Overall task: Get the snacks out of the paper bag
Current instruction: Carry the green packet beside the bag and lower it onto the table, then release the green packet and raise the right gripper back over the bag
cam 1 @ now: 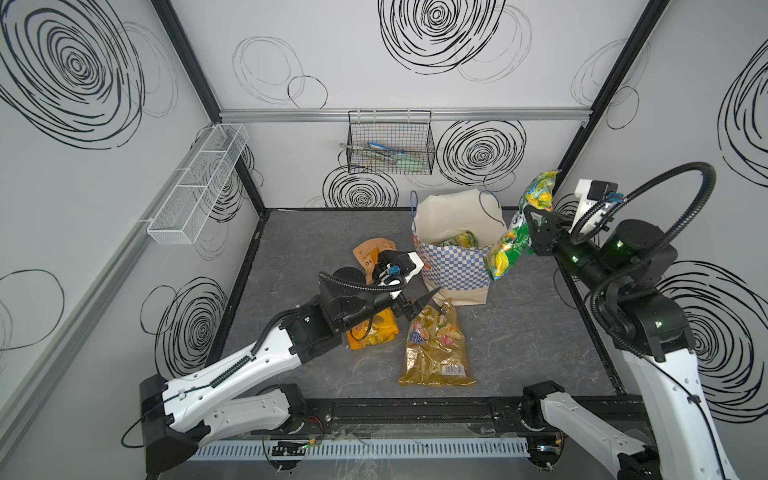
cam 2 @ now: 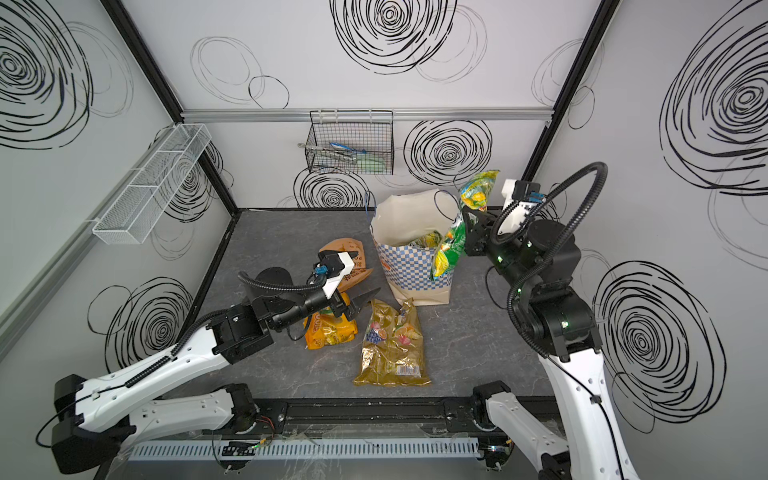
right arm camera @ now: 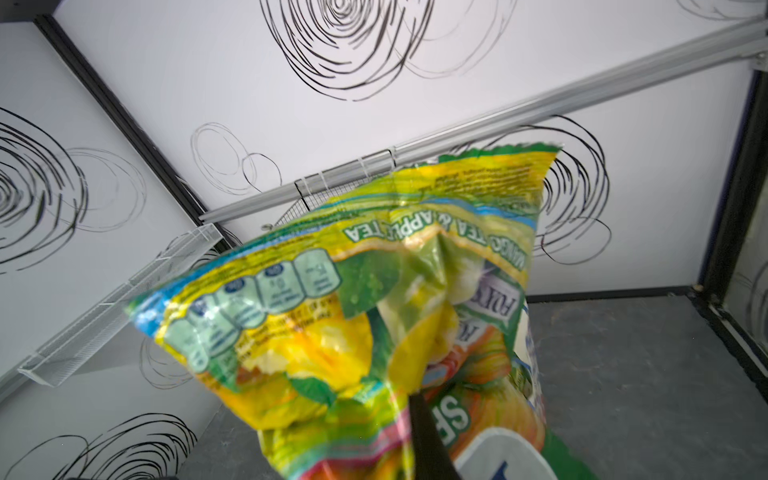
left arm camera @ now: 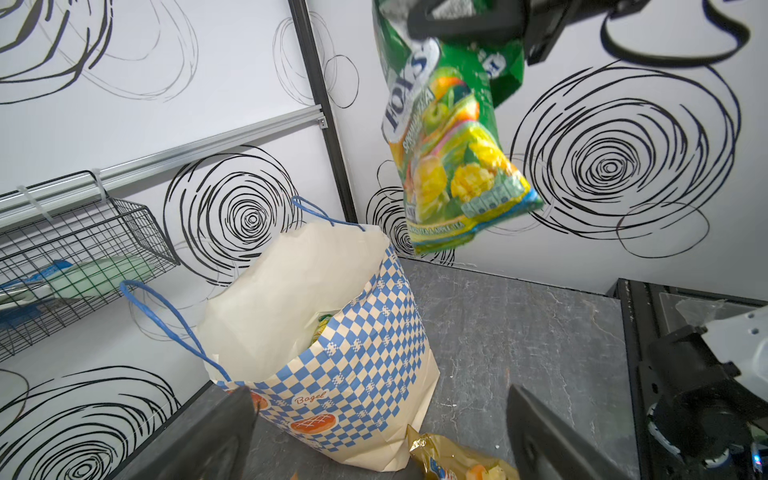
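1. Paper bag (cam 1: 453, 266): stands upright near the back of the worktop (cam 1: 519, 332), with its mouth open and its blue cord handles up. A green-and-yellow packet (cam 1: 459, 239) shows inside it in both top views.

2. Right hand (cam 1: 530, 226): raised to the right of the paper bag and clamped on the middle of a green candy bag (cam 1: 507, 253). One end of the candy bag sticks up above the fingers and the other hangs below. The left wrist view shows the candy bag (left arm camera: 453, 158) in the air, clear of the paper bag's rim.

3. Left hand (cam 1: 424, 303): jaws wide, holding nothing, low over the worktop just in front of the paper bag's base. Whether it touches the surface cannot be told.

4. Snacks lying on the worktop:
   - A large gold packet (cam 1: 436, 353) lies flat in front of the paper bag.
   - An orange-yellow packet (cam 1: 374, 332) lies beside the gold packet, partly under the left arm.
   - A tan bag (cam 1: 368, 253) lies left of the paper bag, partly hidden by the left wrist.

5. Black wire basket (cam 1: 390, 141): hangs on the back wall.
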You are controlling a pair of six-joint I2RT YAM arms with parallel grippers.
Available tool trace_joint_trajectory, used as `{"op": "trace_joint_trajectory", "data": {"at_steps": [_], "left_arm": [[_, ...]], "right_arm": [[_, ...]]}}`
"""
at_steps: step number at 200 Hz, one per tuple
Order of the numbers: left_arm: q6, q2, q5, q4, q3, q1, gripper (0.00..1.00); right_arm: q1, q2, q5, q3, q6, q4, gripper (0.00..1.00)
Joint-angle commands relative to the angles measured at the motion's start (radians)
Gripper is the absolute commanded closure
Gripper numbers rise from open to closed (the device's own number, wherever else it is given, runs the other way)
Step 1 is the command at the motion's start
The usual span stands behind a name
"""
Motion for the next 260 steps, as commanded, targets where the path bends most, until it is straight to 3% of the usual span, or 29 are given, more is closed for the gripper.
{"op": "trace_joint_trajectory", "data": {"at_steps": [1, 69, 119, 146, 239, 260], "left_arm": [[0.031, -0.024, -0.011, 0.050, -0.011, -0.017, 0.04], [0.037, -0.014, 0.004, 0.019, -0.039, -0.031, 0.04], [0.003, 0.010, 0.039, 0.031, -0.061, -0.034, 0.04], [-0.008, 0.006, 0.039, 0.039, -0.072, -0.035, 0.04], [-0.022, 0.017, 0.055, 0.042, -0.077, -0.034, 0.04], [-0.022, 0.029, 0.062, 0.028, -0.067, -0.034, 0.04]], "right_arm": [[-0.004, -0.093, 0.081, -0.134, 0.056, 0.041, 1.00], [-0.006, -0.273, 0.063, -0.677, 0.263, 0.132, 1.00], [-0.039, -0.205, 0.091, -0.896, 0.298, 0.310, 0.98], [-0.100, -0.149, 0.071, -0.969, 0.309, 0.405, 0.92], [-0.300, -0.013, -0.119, -1.089, 0.284, 0.601, 0.48], [-0.319, -0.002, -0.115, -1.065, 0.266, 0.587, 0.27]]}}
